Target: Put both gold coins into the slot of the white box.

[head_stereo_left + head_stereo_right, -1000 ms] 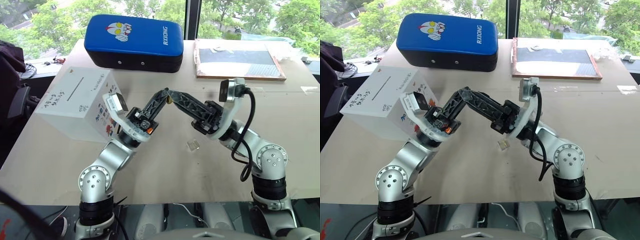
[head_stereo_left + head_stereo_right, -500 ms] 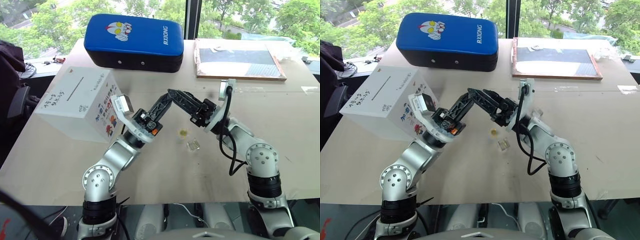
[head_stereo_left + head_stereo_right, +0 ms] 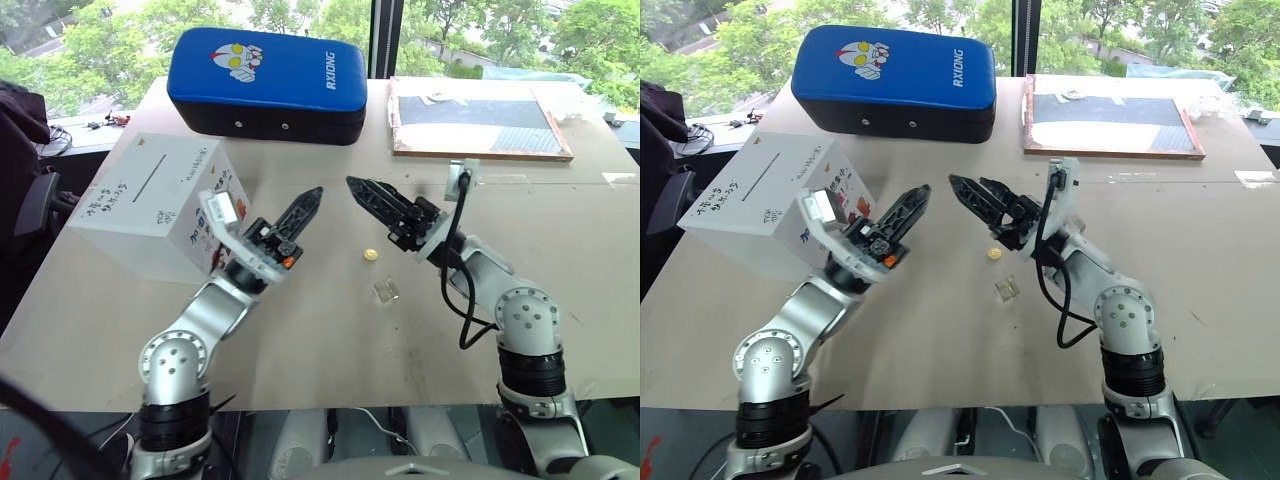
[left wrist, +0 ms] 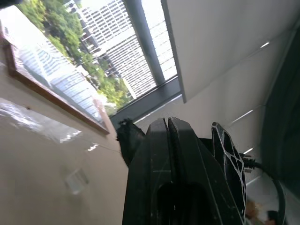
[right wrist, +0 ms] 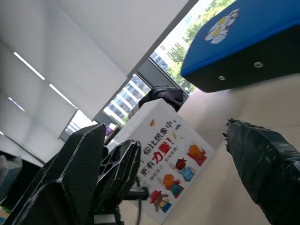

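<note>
The white box [image 3: 130, 215] stands at the table's left, the dark slot [image 3: 150, 178] in its top face. A golden yellow coin [image 3: 371, 255] lies on the table, and the paler coin in its clear casing [image 3: 386, 291] lies just nearer. My left gripper [image 3: 313, 194] hovers left of the coins and above the table. It is shut with nothing in it; the left wrist view shows its fingers [image 4: 168, 140] pressed together. My right gripper [image 3: 968, 184] is open and empty, its tips facing the left gripper across a small gap, up and left of the yellow coin.
A blue padded cushion [image 3: 268, 85] lies at the back behind the box. A framed flat board [image 3: 478, 118] lies at the back right. A dark chair with clothing [image 3: 20, 130] stands off the table's left edge.
The yellow coin, held up between the two gripper tips a second ago, has dropped and now lies on the table. The two grippers have drawn apart, the left one moving left.
</note>
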### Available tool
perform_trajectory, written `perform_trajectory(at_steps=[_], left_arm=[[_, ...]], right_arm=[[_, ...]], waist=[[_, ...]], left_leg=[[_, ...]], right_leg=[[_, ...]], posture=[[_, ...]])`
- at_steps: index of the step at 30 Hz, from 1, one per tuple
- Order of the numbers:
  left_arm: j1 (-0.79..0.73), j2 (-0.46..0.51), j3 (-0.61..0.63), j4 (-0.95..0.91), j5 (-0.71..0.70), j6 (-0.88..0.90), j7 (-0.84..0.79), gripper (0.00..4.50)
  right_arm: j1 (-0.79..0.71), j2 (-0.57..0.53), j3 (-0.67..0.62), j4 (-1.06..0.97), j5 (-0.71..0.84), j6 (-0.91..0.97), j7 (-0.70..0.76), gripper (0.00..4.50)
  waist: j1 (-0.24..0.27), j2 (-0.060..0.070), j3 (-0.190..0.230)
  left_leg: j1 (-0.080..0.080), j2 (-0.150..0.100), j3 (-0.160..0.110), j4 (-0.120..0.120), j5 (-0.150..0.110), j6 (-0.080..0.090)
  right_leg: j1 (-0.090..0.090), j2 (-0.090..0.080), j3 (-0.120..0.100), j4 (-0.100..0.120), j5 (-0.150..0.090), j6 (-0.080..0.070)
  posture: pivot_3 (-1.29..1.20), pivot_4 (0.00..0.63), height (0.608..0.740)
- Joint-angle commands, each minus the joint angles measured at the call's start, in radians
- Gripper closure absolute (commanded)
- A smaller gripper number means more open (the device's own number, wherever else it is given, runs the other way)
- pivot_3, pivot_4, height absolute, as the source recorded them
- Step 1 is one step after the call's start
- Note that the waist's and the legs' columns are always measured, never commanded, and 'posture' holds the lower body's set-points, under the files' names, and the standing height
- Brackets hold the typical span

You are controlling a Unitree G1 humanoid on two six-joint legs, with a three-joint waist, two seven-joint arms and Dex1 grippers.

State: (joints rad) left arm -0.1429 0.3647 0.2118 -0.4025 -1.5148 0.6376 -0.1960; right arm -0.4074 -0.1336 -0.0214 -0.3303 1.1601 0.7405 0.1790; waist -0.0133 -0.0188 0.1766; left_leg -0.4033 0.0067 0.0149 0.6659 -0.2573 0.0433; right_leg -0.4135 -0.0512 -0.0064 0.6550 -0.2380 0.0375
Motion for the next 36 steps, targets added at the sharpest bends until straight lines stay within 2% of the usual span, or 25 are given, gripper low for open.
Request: perform_trajectory(at_steps=[1, 4, 7, 10, 14, 20, 25, 30, 33, 36], left_arm=[[0.008, 0.052, 0.057, -0.019, 0.006, 0.011, -0.07, 3.32], [0.019, 0.145, 0.066, -0.03, 0.125, 0.017, -0.108, 2.02], [0.036, 0.32, -0.005, -0.077, 0.335, 0.037, -0.227, 0.68], [0.041, 0.459, -0.082, -0.087, 0.516, 0.036, -0.312, 0.68], [0.044, 0.552, -0.133, -0.096, 0.652, 0.022, -0.414, 0.68], [0.037, 0.577, -0.114, -0.122, 0.696, 0.047, -0.473, 0.68], [0.035, 0.561, -0.107, -0.134, 0.726, 0.05, -0.483, 0.68], [0.039, 0.543, -0.099, -0.149, 0.737, 0.054, -0.483, 0.68], [0.039, 0.532, -0.093, -0.154, 0.738, 0.056, -0.481, 0.61], [0.041, 0.526, -0.09, -0.155, 0.749, 0.054, -0.483, 0.61]], right_arm=[[0.003, -0.032, -0.028, -0.013, -0.009, -0.004, 0.055, 0.0], [-0.001, -0.128, 0.026, 0.033, -0.212, -0.063, 0.106, 0.0], [-0.022, -0.283, 0.196, 0.086, -0.515, -0.18, 0.231, 0.0], [-0.055, -0.334, 0.266, 0.146, -0.651, -0.233, 0.29, 0.0], [-0.094, -0.337, 0.305, 0.177, -0.725, -0.233, 0.368, 0.0], [-0.136, -0.34, 0.377, 0.197, -0.791, -0.151, 0.471, 0.0], [-0.183, -0.333, 0.422, 0.264, -0.871, -0.086, 0.493, 0.0], [-0.204, -0.344, 0.45, 0.279, -0.931, -0.037, 0.519, 0.0], [-0.214, -0.346, 0.464, 0.277, -0.964, -0.019, 0.529, 0.65], [-0.217, -0.352, 0.484, 0.266, -0.994, 0.012, 0.545, 1.98]], waist=[[0.0, 0.0, 0.0], [0.0, 0.0, 0.0], [0.0, 0.0, 0.001], [-0.003, 0.0, 0.001], [-0.001, 0.0, 0.002], [0.001, 0.0, 0.002], [0.002, 0.0, 0.002], [0.002, -0.001, 0.001], [0.002, -0.001, 0.001], [0.002, -0.001, 0.001]], left_leg=[[0.0, 0.0, 0.0, 0.0, 0.0, 0.0], [0.0, 0.0, 0.0, 0.0, 0.0, 0.0], [0.0, -0.001, 0.002, -0.001, 0.0, 0.0], [0.001, 0.0, 0.005, -0.004, 0.0, 0.0], [0.001, 0.001, 0.006, -0.009, 0.0, 0.0], [-0.002, 0.002, 0.003, -0.013, 0.0, -0.001], [-0.012, 0.001, 0.002, -0.012, 0.003, -0.006], [-0.012, 0.0, 0.002, -0.012, 0.003, -0.006], [-0.012, 0.0, 0.002, -0.012, 0.003, -0.006], [-0.012, 0.0, 0.002, -0.012, 0.003, -0.006]], right_leg=[[0.0, 0.0, 0.0, 0.0, 0.0, 0.0], [0.0, 0.0, 0.0, -0.001, 0.0, 0.0], [0.0, 0.0, 0.0, -0.002, -0.002, -0.004], [-0.002, 0.0, 0.003, -0.003, -0.002, -0.004], [-0.004, 0.001, 0.004, -0.005, -0.002, -0.004], [-0.005, -0.004, 0.003, -0.011, 0.0, 0.0], [-0.014, -0.005, 0.002, -0.012, 0.001, 0.0], [-0.014, -0.006, 0.001, -0.011, 0.001, 0.0], [-0.014, -0.005, 0.001, -0.011, 0.001, 0.0], [-0.014, -0.004, 0.0, -0.01, 0.001, 0.0]], posture=[[0.0, 0.15, 0.74], [0.0, 0.15, 0.74], [0.0, 0.15, 0.74], [0.0, 0.15, 0.74], [0.0, 0.15, 0.74], [0.0, 0.15, 0.74], [0.0, 0.15, 0.74], [0.0, 0.15, 0.74], [0.0, 0.15, 0.74], [0.0, 0.15, 0.74]])
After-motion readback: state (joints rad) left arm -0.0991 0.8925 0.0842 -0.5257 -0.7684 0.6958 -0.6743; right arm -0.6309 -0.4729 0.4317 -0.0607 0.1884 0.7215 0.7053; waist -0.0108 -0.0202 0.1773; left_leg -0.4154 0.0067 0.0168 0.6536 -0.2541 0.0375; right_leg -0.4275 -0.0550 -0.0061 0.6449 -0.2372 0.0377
